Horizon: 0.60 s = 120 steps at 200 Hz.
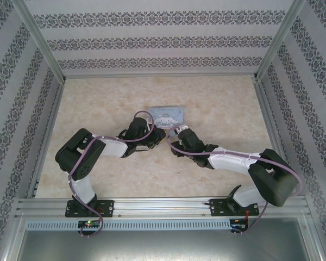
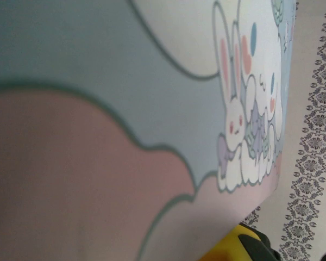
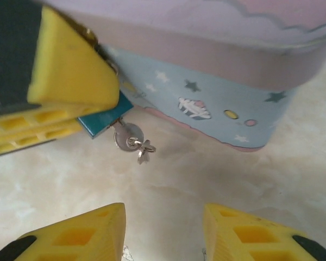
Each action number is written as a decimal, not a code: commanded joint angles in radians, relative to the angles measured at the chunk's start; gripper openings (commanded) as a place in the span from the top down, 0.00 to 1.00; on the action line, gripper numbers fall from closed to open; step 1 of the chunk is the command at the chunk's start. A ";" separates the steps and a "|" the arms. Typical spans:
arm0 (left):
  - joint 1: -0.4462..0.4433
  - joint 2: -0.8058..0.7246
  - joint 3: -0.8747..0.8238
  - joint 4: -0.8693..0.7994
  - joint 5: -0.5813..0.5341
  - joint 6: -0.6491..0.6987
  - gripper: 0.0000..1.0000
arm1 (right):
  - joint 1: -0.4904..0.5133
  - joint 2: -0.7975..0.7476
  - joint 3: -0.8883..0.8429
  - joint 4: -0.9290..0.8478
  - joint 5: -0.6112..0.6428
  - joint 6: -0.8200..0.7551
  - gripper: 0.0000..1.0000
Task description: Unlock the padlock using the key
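Round-headed silvery key (image 3: 128,137), boxy teal padlock (image 3: 104,120)

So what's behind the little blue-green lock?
The cartoon tin box stands behind the padlock. The left pincer's yellow finger covers the padlock's top, so its shackle is hidden.

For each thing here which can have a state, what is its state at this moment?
left gripper: shut on the padlock.
right gripper: open, nothing between its fingers, facing the key.
padlock: clamped beside the tin box; shackle hidden, so locked or unlocked cannot be told.
key: inserted in the padlock, not gripped.
tin box: lid down.
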<state>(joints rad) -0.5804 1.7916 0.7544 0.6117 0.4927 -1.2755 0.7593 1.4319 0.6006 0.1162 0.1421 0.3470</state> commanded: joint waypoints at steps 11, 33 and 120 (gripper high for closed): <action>0.006 -0.043 0.032 -0.040 0.043 0.025 1.00 | 0.020 0.045 0.035 0.041 0.046 -0.086 0.58; 0.006 -0.043 0.030 -0.040 0.046 0.023 1.00 | 0.025 0.070 0.051 0.052 0.052 -0.085 0.59; 0.007 -0.046 0.030 -0.036 0.055 0.019 1.00 | 0.020 0.150 0.136 0.054 0.059 -0.095 0.65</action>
<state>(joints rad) -0.5804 1.7847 0.7597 0.5816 0.5098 -1.2629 0.7708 1.5547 0.6987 0.1532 0.1787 0.2680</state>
